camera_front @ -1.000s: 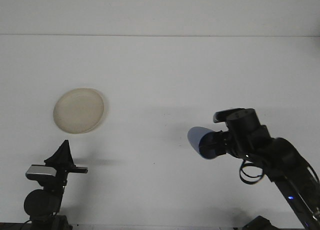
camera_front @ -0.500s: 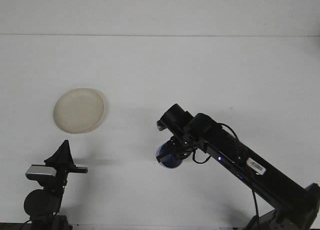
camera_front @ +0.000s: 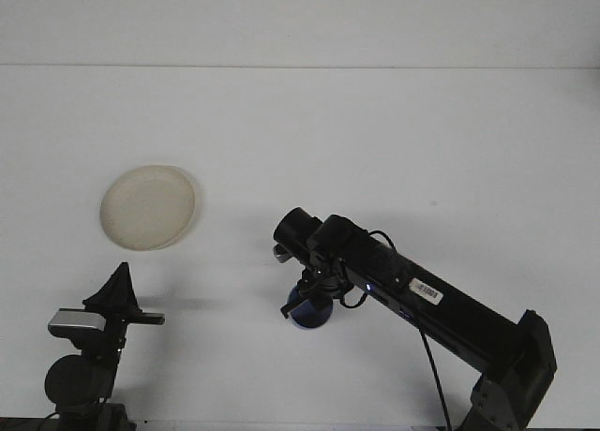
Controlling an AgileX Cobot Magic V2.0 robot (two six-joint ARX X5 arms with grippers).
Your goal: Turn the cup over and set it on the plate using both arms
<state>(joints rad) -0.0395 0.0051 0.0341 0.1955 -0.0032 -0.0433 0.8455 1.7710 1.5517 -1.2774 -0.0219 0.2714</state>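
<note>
The blue cup (camera_front: 315, 315) is low over the white table, at the centre and near the front, and I cannot tell whether it touches the surface. My right gripper (camera_front: 306, 302) comes down on it from above and is shut on the blue cup, with the long black right arm (camera_front: 422, 295) stretched in from the lower right. The arm's wrist hides the top of the cup. The cream plate (camera_front: 148, 206) lies flat at the left, well apart from the cup. My left gripper (camera_front: 119, 286) stands at the bottom left, in front of the plate, holding nothing.
The white table (camera_front: 375, 141) runs back to a pale wall. A cable (camera_front: 427, 356) hangs under the right arm. The right arm's base (camera_front: 506, 393) stands at the bottom right corner.
The right arm has swung left and down across the table with the blue cup, from right of centre to the centre. The left arm and the plate have not moved.
</note>
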